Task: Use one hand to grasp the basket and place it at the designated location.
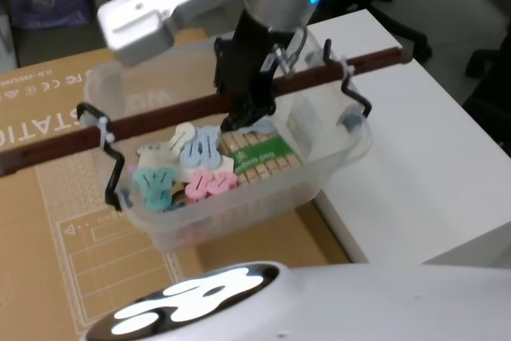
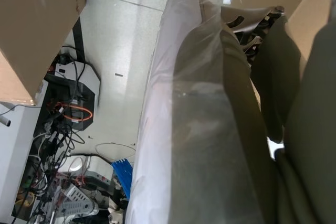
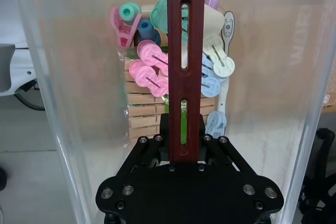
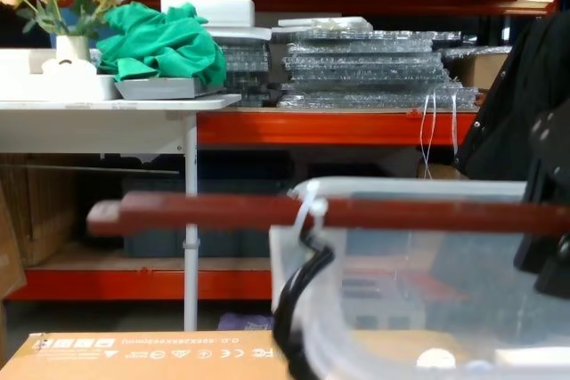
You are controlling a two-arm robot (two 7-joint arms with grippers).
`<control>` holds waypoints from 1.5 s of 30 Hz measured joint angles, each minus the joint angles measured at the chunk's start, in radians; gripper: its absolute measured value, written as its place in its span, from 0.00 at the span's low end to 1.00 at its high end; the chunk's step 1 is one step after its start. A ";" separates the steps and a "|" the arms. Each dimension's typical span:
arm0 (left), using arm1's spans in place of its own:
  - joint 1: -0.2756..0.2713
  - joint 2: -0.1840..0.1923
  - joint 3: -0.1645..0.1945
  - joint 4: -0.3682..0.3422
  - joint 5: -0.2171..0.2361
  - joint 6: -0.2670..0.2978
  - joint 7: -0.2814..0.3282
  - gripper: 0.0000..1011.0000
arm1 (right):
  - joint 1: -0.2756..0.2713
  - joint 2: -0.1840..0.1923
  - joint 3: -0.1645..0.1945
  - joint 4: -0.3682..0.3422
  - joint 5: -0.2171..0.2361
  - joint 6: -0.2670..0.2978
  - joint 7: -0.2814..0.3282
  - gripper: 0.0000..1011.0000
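Note:
The basket point(image 1: 239, 201) is a pale translucent tub holding pastel clips point(image 1: 200, 149) and wooden clothespins point(image 1: 259, 157). A dark red wooden bar point(image 1: 160, 116) crosses above it as a handle, tied to black wire hooks at both ends. My right gripper point(image 1: 243, 113) comes down from above and is shut on the middle of that bar. The right wrist view shows the black fingers point(image 3: 157, 142) clamped on the bar point(image 3: 185, 35), with the basket's wall point(image 3: 68, 103) around it. In the chest view the basket point(image 4: 427, 309) and the bar point(image 4: 223, 214) sit low and close. I cannot tell whether the basket is resting or lifted.
Under the basket's left part lies a flat brown cardboard box point(image 1: 48, 197); a white table point(image 1: 415, 165) is on its right. The left wrist view looks down at a floor with cables and equipment point(image 2: 73, 103). Orange shelving point(image 4: 338, 126) stands far behind.

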 joint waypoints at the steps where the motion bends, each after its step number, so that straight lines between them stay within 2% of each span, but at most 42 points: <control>1: 0.000 0.000 0.000 0.000 0.000 0.000 0.000 0.00 | 0.000 0.000 0.000 0.000 0.000 0.000 0.000 0.23; 6: 0.000 0.000 0.000 0.000 0.000 0.000 0.000 0.00 | -0.018 -0.037 -0.029 -0.006 -0.059 0.052 -0.024 0.23; 9: 0.000 0.000 0.000 0.000 0.000 0.000 0.000 0.00 | -0.021 -0.054 -0.043 0.000 -0.071 0.065 -0.028 0.23; 23: 0.000 0.000 0.000 0.000 0.000 0.000 0.000 0.00 | -0.027 -0.127 -0.098 0.026 -0.071 0.100 -0.040 0.23; 32: 0.000 0.000 0.000 0.000 0.000 0.000 0.000 0.00 | -0.028 -0.146 -0.133 0.037 -0.087 0.104 -0.048 0.23; 38: 0.000 0.000 0.000 0.000 0.000 0.000 0.000 0.00 | -0.042 -0.157 -0.165 0.046 -0.130 0.110 -0.068 0.23; 45: 0.000 0.000 0.000 0.000 0.000 0.000 0.000 0.00 | -0.051 -0.169 -0.183 0.056 -0.153 0.122 -0.080 0.23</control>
